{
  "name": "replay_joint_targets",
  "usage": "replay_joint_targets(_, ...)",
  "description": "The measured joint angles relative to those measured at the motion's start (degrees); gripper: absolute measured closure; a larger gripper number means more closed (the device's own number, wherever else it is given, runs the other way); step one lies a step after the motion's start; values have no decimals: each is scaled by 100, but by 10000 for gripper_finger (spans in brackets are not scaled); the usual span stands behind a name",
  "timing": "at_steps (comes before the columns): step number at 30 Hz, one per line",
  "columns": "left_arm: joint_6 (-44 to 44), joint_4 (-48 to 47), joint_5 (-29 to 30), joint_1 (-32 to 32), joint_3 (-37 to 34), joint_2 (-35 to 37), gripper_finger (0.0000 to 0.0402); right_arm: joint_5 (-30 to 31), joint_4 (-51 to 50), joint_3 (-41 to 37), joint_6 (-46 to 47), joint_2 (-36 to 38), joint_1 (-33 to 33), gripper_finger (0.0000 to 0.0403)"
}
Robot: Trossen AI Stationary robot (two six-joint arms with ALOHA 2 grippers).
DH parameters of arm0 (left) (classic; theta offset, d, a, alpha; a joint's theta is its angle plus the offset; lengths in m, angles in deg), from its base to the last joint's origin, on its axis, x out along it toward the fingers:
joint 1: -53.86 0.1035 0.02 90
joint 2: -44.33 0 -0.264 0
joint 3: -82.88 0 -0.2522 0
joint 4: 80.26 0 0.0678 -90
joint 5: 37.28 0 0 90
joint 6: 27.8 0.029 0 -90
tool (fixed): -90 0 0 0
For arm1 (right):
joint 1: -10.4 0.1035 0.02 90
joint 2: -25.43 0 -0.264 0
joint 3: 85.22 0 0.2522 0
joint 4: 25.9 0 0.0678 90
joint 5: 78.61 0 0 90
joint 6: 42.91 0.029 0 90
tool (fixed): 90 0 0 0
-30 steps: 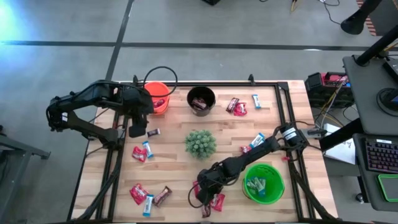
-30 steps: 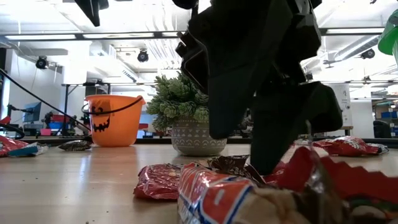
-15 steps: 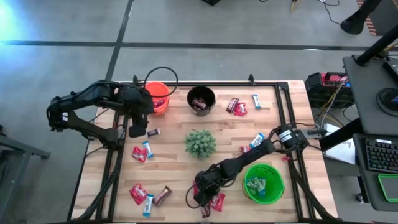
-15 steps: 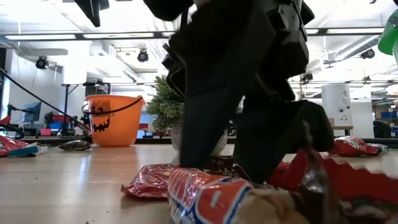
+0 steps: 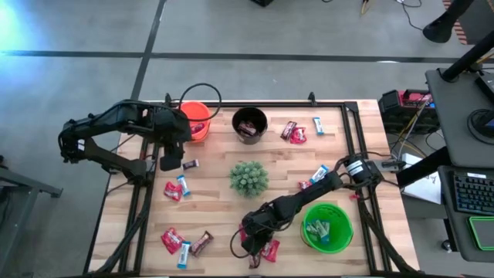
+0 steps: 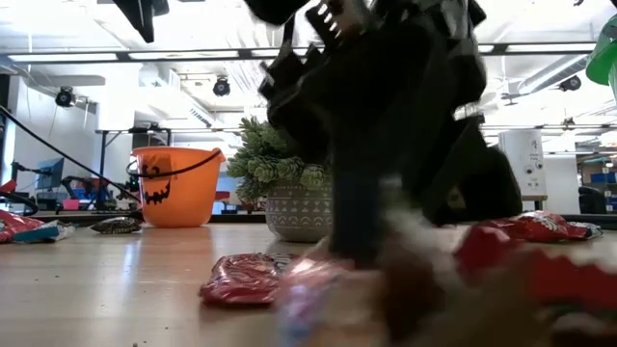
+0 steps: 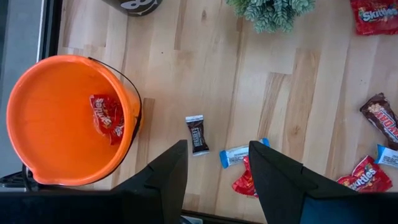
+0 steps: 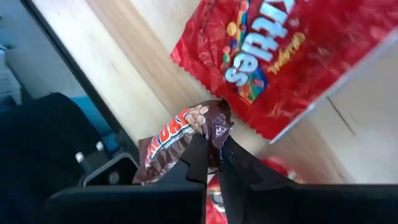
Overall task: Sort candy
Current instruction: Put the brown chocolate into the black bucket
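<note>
Brown-wrapped candy (image 8: 186,140) is being pinched by the closed right gripper (image 8: 212,163).
Its length is trailing sideways from the fingertips; left gripper (image 7: 214,165) is hanging open, well apart.

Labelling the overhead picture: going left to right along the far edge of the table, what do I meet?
Orange bucket → black bucket → red candy → blue-and-white candy.

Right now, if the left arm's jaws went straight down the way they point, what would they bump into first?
Probably the bare wooden table, near the small dark brown candy and beside the orange bucket. The left gripper hangs open above them; how high is unclear.
</note>
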Motion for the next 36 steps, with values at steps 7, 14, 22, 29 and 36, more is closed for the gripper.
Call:
replay_joint_targets(7, -63, -19, 0, 0, 0, -19, 249, 264, -868, 11, -663, 668, -50, 393)
replay_joint_targets(14, -445, -21, 0, 0, 0, -86, 249, 1068, -1651, 11, -1312, 1439, -126, 394)
replay_joint_targets(22, -479, -21, 0, -2, 0, -81, 249, 1765, -2523, 13, -2130, 2301, -312, 394)
replay_joint_targets(29, -614, -21, 16, 4, 0, -79, 249, 2019, -2892, 13, -2795, 2884, -704, 394)
replay_joint_targets(36, -654, -21, 448, 7, 0, -76, 249, 2024, -2936, 13, -3400, 3224, -1300, 394)
